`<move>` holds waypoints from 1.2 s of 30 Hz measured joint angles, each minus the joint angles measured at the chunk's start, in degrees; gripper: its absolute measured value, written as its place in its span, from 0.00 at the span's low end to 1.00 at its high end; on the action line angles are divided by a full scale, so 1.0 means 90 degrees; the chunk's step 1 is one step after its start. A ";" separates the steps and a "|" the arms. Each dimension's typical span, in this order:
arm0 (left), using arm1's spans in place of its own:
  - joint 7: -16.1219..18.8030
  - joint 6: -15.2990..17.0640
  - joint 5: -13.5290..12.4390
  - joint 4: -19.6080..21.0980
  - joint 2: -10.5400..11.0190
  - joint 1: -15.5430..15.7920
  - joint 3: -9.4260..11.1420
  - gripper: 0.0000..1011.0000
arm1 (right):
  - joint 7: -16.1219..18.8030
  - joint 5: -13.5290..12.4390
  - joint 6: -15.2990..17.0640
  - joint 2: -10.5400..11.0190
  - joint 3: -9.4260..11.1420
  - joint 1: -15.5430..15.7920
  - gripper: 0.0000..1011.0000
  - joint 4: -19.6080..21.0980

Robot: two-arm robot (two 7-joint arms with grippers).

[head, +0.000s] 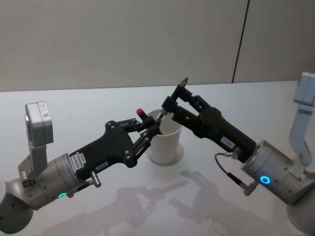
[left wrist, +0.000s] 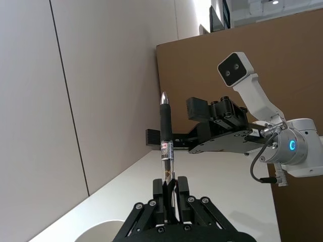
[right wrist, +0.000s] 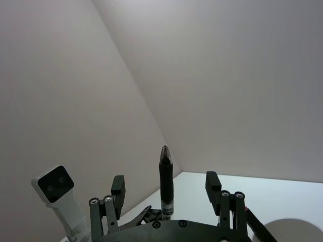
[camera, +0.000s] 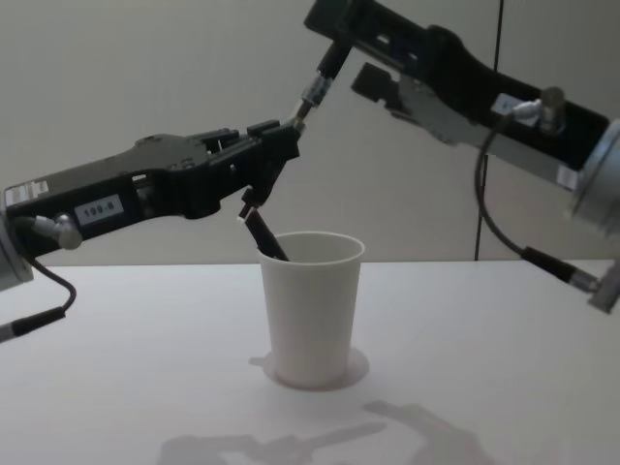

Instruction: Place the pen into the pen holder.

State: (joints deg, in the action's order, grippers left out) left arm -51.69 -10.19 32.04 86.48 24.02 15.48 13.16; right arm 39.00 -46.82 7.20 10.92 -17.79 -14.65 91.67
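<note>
I had the left gripper (camera: 274,155) clenched on the pen (left wrist: 166,138), holding it by its lower barrel in the air just above the left side of the cup's rim. The pen stood tilted, its silver tip (camera: 303,107) pointing up and toward the right gripper (camera: 354,58). In the chest view I could not tell whether that tip touched one of the right gripper's fingers (camera: 333,56) or only came very close. The right gripper's jaws were spread apart on either side of the pen, grasping nothing, as the right wrist view showed. The white paper cup (head: 165,142) stood upright near the middle of the table (head: 74,103), well away from its edges. A dark stick-like thing (camera: 264,235) leaned out of the cup at its left rim; I could not tell what it was.
</note>
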 joint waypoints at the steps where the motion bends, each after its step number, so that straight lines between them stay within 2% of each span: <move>1: 0.0000 0.0000 0.0000 0.0000 0.0000 0.0000 0.0000 0.17 | 0.0010 0.0005 0.0011 -0.0011 -0.0008 -0.0016 0.99 -0.0016; 7: 0.0000 0.0000 0.0000 0.0000 0.0000 0.0000 0.0000 0.17 | 0.0054 0.0044 0.0046 -0.0098 -0.0074 -0.0142 0.99 -0.0166; 12: 0.0000 0.0000 0.0000 0.0000 0.0000 0.0000 0.0000 0.17 | 0.0083 0.0066 0.0052 -0.0146 -0.0116 -0.0217 0.87 -0.0253; 14: 0.0000 0.0000 0.0000 0.0000 0.0000 0.0000 0.0000 0.17 | 0.0093 0.0078 0.0051 -0.0163 -0.0136 -0.0244 0.78 -0.0284; 16: 0.0000 0.0000 0.0000 0.0000 0.0000 0.0000 0.0000 0.17 | 0.0096 0.0084 0.0048 -0.0170 -0.0145 -0.0258 0.77 -0.0296; 24: 0.0000 0.0000 0.0000 0.0001 0.0000 0.0000 0.0000 0.17 | 0.0088 0.0103 0.0010 -0.0186 -0.0195 -0.0295 0.51 -0.0320; 25: 0.0000 0.0000 0.0000 0.0000 0.0000 0.0000 0.0000 0.17 | 0.0081 0.0105 0.0001 -0.0185 -0.0202 -0.0297 0.45 -0.0320; 27: 0.0000 0.0000 0.0000 0.0000 0.0000 0.0000 0.0000 0.17 | 0.0072 0.0106 -0.0009 -0.0184 -0.0210 -0.0299 0.41 -0.0320; 28: -0.0001 0.0000 0.0000 0.0001 0.0000 0.0000 0.0000 0.17 | 0.0068 0.0106 -0.0013 -0.0183 -0.0213 -0.0299 0.35 -0.0320; 29: -0.0001 0.0000 0.0000 0.0001 0.0000 0.0000 0.0000 0.17 | 0.0061 0.0107 -0.0022 -0.0181 -0.0219 -0.0302 0.35 -0.0318; 36: -0.0014 -0.0001 0.0000 0.0001 0.0000 0.0000 0.0000 0.17 | 0.0014 0.0108 -0.0056 -0.0167 -0.0241 -0.0314 0.13 -0.0313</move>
State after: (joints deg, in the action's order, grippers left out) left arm -51.82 -10.20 32.04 86.49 24.02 15.48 13.16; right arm 39.12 -45.84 6.69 9.42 -19.96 -17.47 88.85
